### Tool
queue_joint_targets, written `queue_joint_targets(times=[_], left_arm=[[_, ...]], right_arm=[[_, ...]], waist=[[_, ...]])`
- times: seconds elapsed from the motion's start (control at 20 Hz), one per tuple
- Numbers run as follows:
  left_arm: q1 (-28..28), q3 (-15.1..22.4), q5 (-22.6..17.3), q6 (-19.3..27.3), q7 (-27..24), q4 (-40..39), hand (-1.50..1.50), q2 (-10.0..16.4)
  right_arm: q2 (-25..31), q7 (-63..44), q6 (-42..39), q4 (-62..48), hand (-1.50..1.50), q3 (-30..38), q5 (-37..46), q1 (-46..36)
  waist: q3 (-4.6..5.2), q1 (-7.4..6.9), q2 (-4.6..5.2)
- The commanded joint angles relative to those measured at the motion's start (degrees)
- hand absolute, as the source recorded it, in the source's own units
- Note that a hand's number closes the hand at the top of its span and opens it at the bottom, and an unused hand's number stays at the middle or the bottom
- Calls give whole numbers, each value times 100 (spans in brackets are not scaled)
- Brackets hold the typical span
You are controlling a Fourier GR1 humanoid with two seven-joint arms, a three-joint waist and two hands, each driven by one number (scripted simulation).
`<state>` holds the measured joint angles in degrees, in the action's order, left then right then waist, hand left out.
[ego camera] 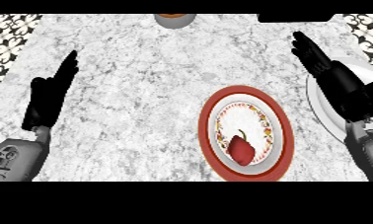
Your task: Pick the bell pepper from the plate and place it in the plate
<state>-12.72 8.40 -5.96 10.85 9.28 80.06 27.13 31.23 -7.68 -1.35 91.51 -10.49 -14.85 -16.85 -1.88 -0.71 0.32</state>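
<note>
While both arms come in from the near edge, neither hand holds anything. The left hand [50, 97] shows at the left side over bare bench [160, 80], seen nearly edge-on. Its fingers [68, 66] are straight and together, released, pointing toward the far edge with a slight lean to the right. Its grey forearm [18, 161] sits in the lower left corner.

The right hand [331, 77] is at the right side, fingers likewise straight and clasping nothing, slanting up and to the left. From where I stand it lies across a white plate [316, 107] at the right edge and hides much of it (whether it touches that plate or hangs above it I cannot tell).

By my count there are two hands, two plates and one bell pepper [241, 150]. The pepper is red with a curled green stem. It lies in the nearer half of the red-rimmed plate [206, 131], on the white centre inside a patterned ring. That plate stands just beside the white plate, to its left and a little nearer. The pepper is clear of the right hand and well apart from the left.

At the far edge stands one round grey vessel [175, 19], cut off by the view, with something orange-brown inside, and further right one dark shape [291, 17] that I cannot make out
</note>
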Motion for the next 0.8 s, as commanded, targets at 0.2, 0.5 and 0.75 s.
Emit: queue_joint_targets(times=[0.2, 0.5, 0.75], left_arm=[[1028, 67, -526, 218, 245, -160, 0, -838], [1245, 25, -961, 45, 189, -111, 0, -1181], [1395, 146, -984, 21, 210, 77, 0, -1312]], right_arm=[[369, -369, 2029, 965, 150, 819, 1438, 189], [617, -857, 3835, 915, -150, 1242, 3334, 1118], [-343, -1053, 4839, 2462, -150, 368, 4673, 2601]], waist=[[234, 370, -194], [223, 704, -213], [208, 494, -150]])
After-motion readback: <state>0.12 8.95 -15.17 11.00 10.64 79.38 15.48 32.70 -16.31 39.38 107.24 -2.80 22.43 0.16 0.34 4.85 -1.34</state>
